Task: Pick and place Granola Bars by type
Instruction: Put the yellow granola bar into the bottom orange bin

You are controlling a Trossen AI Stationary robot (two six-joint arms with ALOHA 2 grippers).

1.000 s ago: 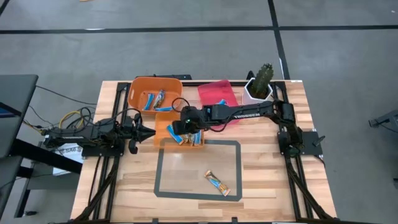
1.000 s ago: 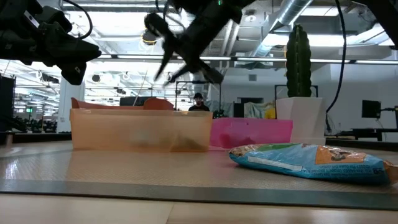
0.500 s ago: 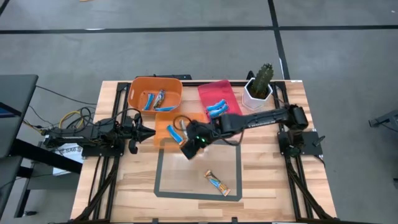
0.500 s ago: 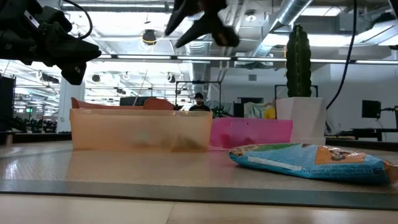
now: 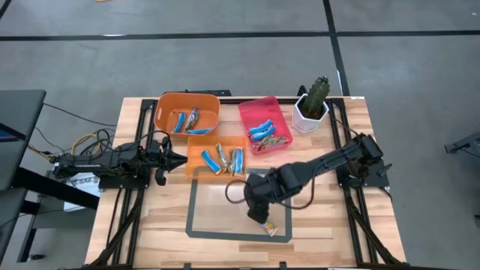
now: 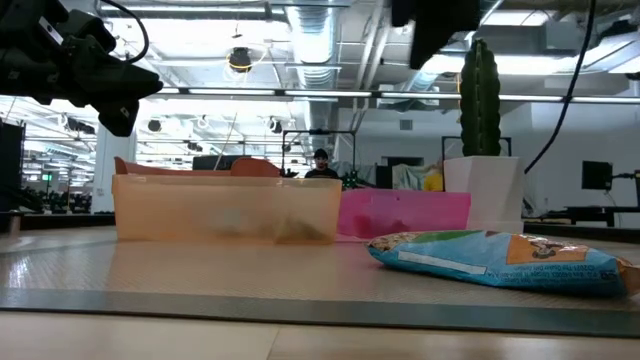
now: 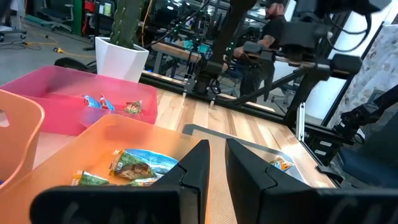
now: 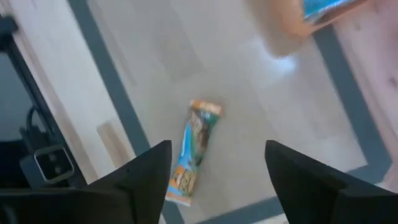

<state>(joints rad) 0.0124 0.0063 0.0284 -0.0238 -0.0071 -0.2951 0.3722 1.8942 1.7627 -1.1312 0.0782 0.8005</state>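
Right claw (image 8: 214, 177), fingers now spread wide, has swung from the orange tray (image 5: 193, 160) to hover over the last loose bar (image 5: 267, 225) near the tabletop's front edge. Left claw (image 5: 178, 157) waits nearly closed beside that tray. Pickup looks imminent.

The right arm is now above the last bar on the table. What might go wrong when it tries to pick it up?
1. The bar lies flat on the table, so the open right gripper may slide over the shiny wrapper instead of catching it.
2. The bar lies slanted near the grey tape line; a push could move it outside the frame.
3. This wrapper shows both blue and tan, so it may land in the wrong bin.
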